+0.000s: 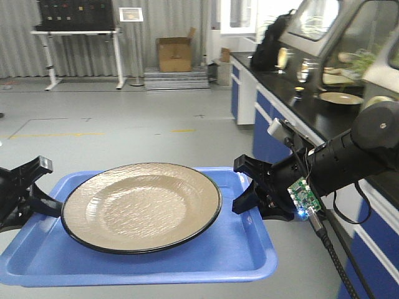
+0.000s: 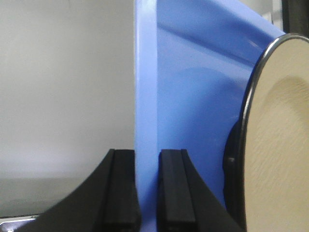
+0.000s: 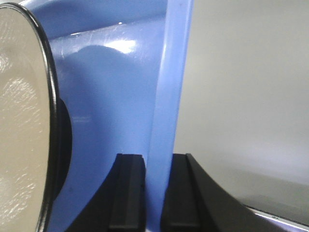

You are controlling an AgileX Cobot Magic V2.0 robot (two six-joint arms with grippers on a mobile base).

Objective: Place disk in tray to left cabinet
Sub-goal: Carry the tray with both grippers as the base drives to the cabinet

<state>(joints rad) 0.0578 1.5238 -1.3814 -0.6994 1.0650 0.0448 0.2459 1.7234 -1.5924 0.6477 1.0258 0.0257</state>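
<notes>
The tan disk [image 1: 142,205] with a thin black rim lies in the blue tray [image 1: 249,249], filling most of it. The tray is held level in the air above the grey floor. My left gripper [image 1: 37,187] is shut on the tray's left lip; in the left wrist view the lip [image 2: 146,121] runs between the black fingers [image 2: 175,188], with the disk [image 2: 280,145] at right. My right gripper [image 1: 246,187] is shut on the tray's right lip; in the right wrist view the lip [image 3: 166,121] sits between the fingers [image 3: 126,193], with the disk [image 3: 21,121] at left. The cabinet is on the right.
A blue lab base unit with a black counter [image 1: 312,103] runs along the right, carrying another tan plate [image 1: 340,98] and glassware. A white table [image 1: 81,56] and a cardboard box [image 1: 174,55] stand at the far wall. Grey floor [image 1: 124,124] lies ahead.
</notes>
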